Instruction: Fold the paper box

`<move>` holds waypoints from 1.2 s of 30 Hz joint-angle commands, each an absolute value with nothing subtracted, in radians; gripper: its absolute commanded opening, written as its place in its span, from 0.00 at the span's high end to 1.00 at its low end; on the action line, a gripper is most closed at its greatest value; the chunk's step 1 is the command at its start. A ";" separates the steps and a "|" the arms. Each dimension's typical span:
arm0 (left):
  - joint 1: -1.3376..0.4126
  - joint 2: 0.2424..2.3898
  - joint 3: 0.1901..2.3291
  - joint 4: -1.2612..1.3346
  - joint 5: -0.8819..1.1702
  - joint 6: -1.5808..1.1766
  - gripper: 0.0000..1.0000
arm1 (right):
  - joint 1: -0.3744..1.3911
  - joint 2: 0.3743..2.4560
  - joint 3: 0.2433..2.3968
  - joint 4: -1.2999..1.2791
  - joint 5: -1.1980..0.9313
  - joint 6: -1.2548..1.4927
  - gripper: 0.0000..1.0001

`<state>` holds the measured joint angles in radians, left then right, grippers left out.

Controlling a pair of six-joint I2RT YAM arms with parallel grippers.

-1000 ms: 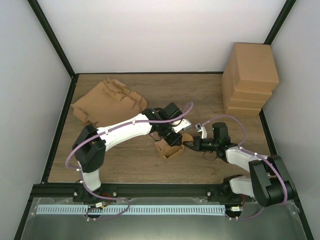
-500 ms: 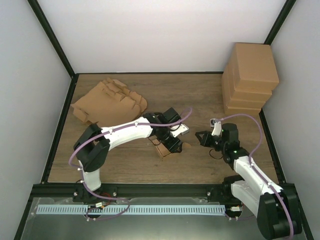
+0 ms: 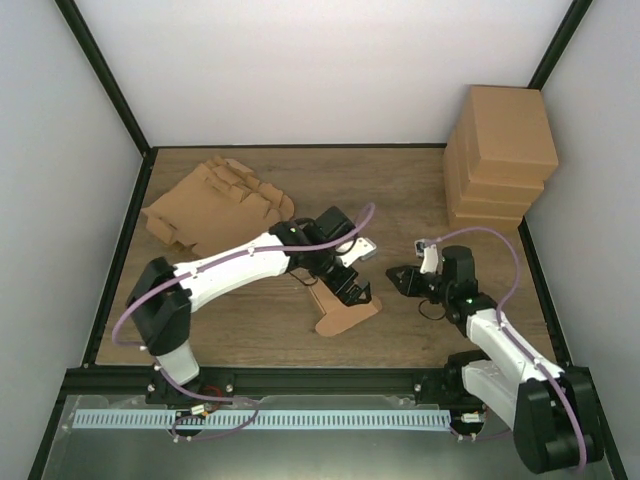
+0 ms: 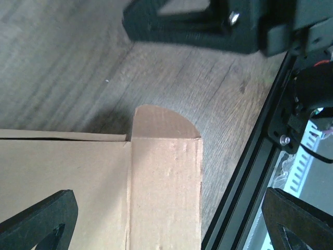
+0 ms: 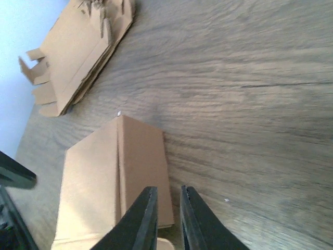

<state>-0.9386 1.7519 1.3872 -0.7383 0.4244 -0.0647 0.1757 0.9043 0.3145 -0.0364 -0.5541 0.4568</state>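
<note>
On the wooden table (image 3: 420, 190), the stack of finished boxes (image 3: 505, 160) at the back right and the pile of flat blanks (image 3: 215, 205) at the back left are lying where they were a second ago; the change is happening in the middle; the paper box (image 3: 347, 314), which was standing between both arms as a small open shape, is now lying low on the table near its front edge, released; the left pincer (image 3: 353, 293) is hanging just above it with its jaws spread fully apart, gripping nothing, where a moment earlier they were closed; the right pincer (image 5: 168, 194) is pulling back to the right, clear of the cardboard, its fingers nearly together with only a slim gap and nothing between them; a rounded tab (image 4: 164, 122) is sticking out from the box's edge, untucked; judging by that, the fold is looking unfinished and the box is needing a fresh grasp
</note>
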 commanded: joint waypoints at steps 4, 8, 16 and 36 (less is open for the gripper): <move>-0.911 1.563 1.258 -0.683 0.328 -0.156 0.12 | 0.184 0.977 0.398 -0.003 -0.796 0.317 0.69; -0.887 1.489 1.093 -0.602 0.327 -0.266 0.28 | 0.233 1.053 0.428 0.000 -0.808 0.272 0.61; -0.844 1.307 0.789 -0.339 0.286 -0.597 0.29 | 0.334 1.250 0.504 -0.028 -0.790 0.198 0.55; -0.825 1.458 0.606 -0.012 0.340 -0.857 0.45 | 0.405 1.360 0.426 0.078 -0.765 0.257 0.66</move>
<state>-0.8288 1.4265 0.6044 -0.0555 0.3355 -0.8543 0.3824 1.3415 0.4374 0.0437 -0.7795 0.2440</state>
